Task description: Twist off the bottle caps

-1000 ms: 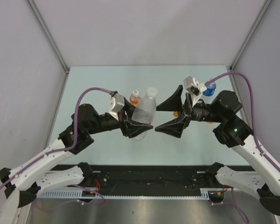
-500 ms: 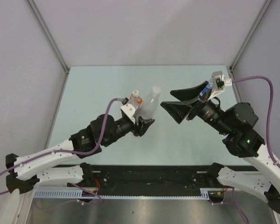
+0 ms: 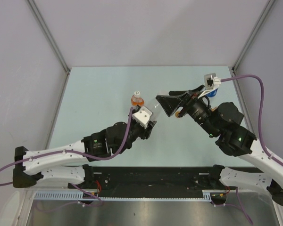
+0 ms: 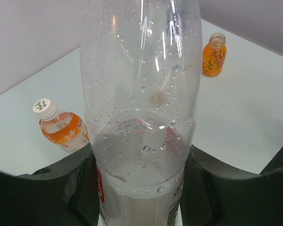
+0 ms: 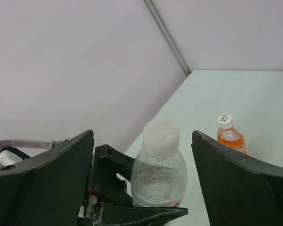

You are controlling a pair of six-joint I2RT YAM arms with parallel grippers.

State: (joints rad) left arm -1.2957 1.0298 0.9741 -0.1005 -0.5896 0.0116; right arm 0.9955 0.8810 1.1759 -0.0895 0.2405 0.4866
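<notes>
Left hand (image 4: 141,188): clenched round the clear bottle (image 4: 141,117).
Right hand (image 3: 166,100): released, straddling its white cap (image 5: 162,135) without touching.
Done: open orange bottle (image 4: 213,54) looks uncapped.
To do: this cap; capped orange bottle (image 4: 61,127) on desk (image 3: 94,94).

The clear bottle (image 4: 141,94) is glossy see-through plastic, beaded inside with droplets, with a slick printed label film low down. Its screw cap (image 5: 161,135) is matt, milky-white plastic. In the left wrist view, at 9 o'clock of it, the small orange bottle (image 4: 61,132) is shiny plastic under a white printed cap (image 4: 42,106). At 1 o'clock the open bottle (image 4: 213,55) gleams likewise. The left tool (image 4: 140,169) and right tool (image 5: 142,133) have matt black, faintly grainy plastic fingers. The table (image 4: 254,117) is smooth with a soft sheen.
</notes>
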